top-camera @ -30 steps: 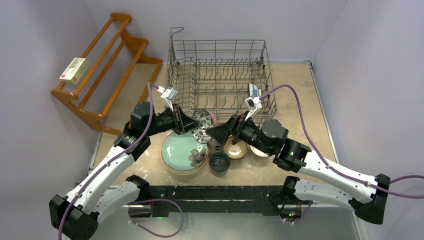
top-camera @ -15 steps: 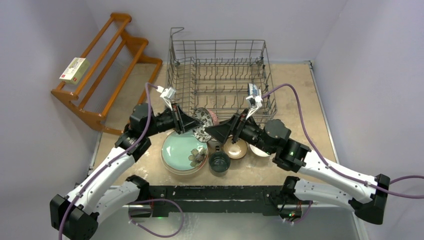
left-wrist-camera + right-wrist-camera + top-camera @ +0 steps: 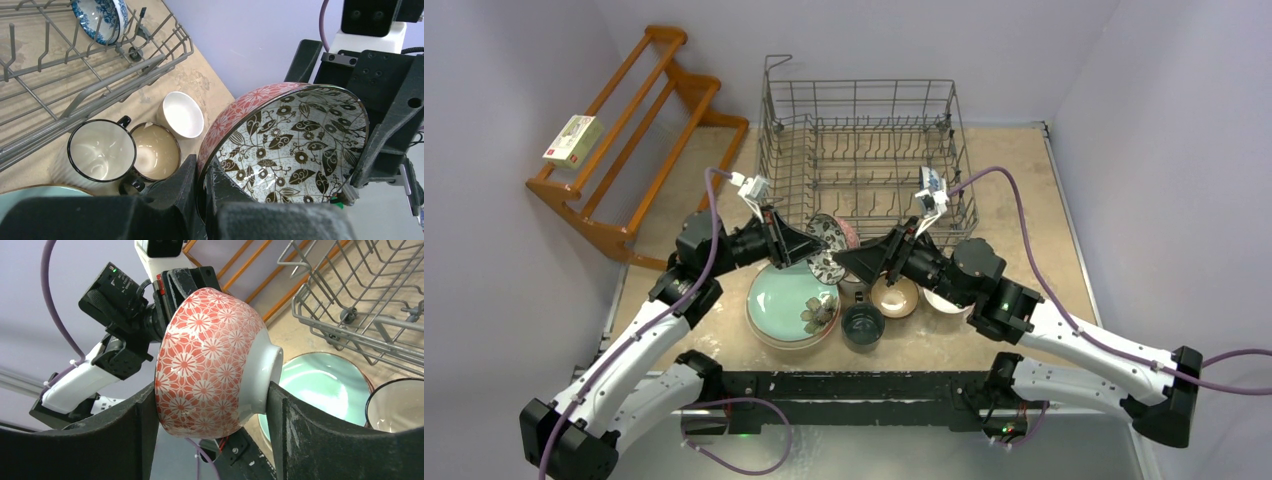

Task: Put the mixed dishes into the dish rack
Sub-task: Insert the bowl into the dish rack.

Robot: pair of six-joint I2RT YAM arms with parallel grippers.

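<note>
Patterned bowl: one, aloft before the dish rack front wall, between both hands.
Left hand: pinched tight on its rim.
Right hand: fingers wide, bracketing rim and foot; right wrist view shows contact.
Tabletop: one mint plate, two mugs, two small bowls.
Rack interior: left wrist view shows a blue bowl.

Glossy glazed ceramic bowl, grey metal wire rack, matt black plastic hand.

Nothing readable is showing: the small box lying on the wooden rack is carrying print (too small to make out).
</note>
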